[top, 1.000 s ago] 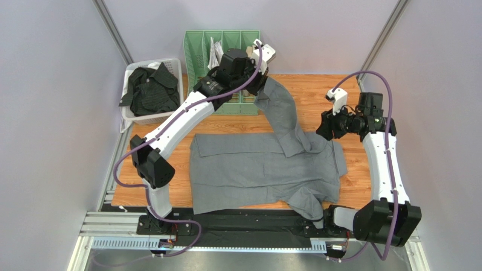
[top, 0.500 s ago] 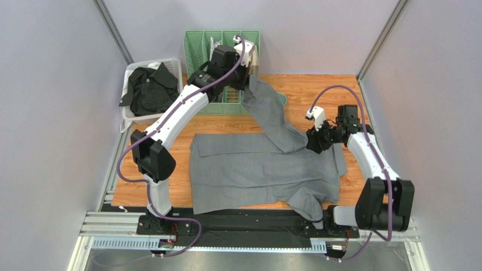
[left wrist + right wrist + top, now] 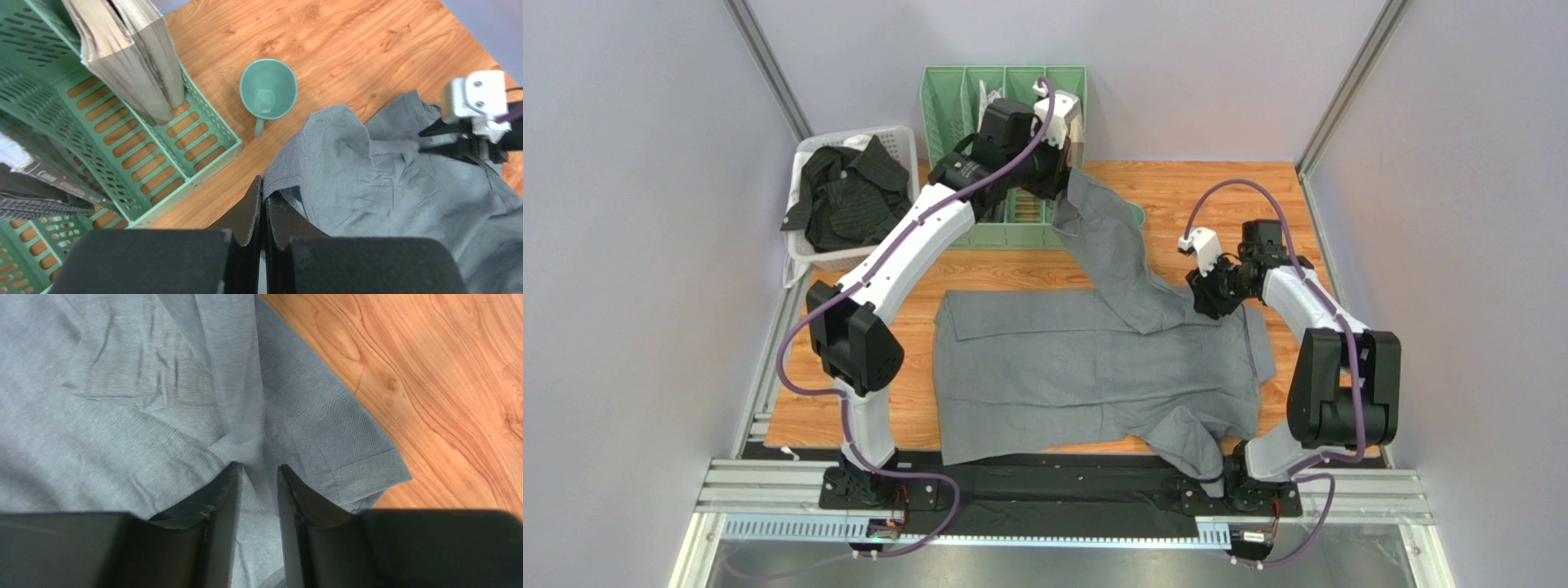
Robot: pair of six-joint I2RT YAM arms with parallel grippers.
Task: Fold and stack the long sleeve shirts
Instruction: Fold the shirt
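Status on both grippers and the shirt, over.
Left gripper shut on grey shirt sleeve, raised. Right gripper astride shoulder fold, grip unclear. Mug near sleeve.

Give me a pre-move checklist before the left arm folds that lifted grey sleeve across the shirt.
1. Jaws of the left gripper shut on the grey shirt's sleeve cuff: ok.
2. Hold of the right gripper on the shoulder: cannot tell; its jaws straddle a cloth ridge, slightly apart.
3. Sweep path free: not ok; the green mug stands right beside the raised sleeve.
4. Shirt body flat on the table: ok.
5. Near sleeve on the table: not ok; it hangs over the near edge.
6. The black shirt out of the way in the basket: ok.
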